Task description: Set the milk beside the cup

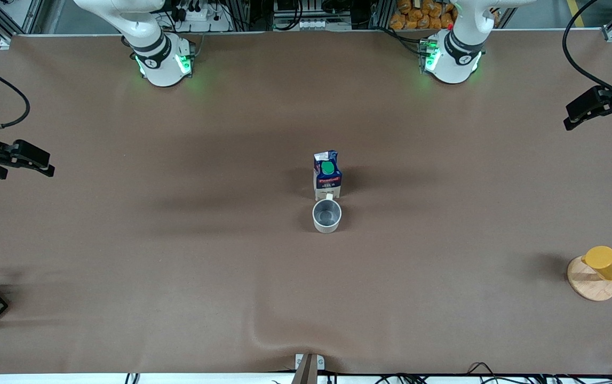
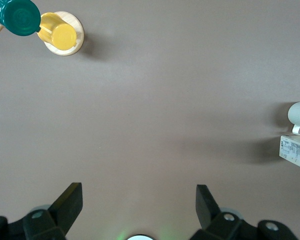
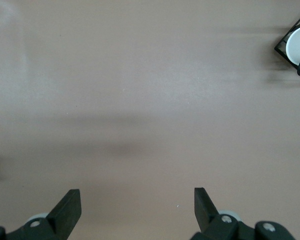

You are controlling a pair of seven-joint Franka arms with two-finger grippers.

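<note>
Gable-top milk (image 1: 327, 173) touches cylindrical cup (image 1: 327, 215); left hand (image 2: 139, 200), right hand (image 3: 137, 202) spread, idle.

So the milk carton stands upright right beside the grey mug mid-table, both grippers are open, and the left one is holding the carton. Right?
Not quite. The left gripper holds nothing: the left wrist view shows its fingers spread over bare table. The milk carton does stand upright beside the grey mug mid-table, as the front view shows, and the right gripper is open too.

Left gripper (image 2: 139, 200) hangs empty, fingers spread; right gripper (image 3: 137, 200) likewise.
</note>
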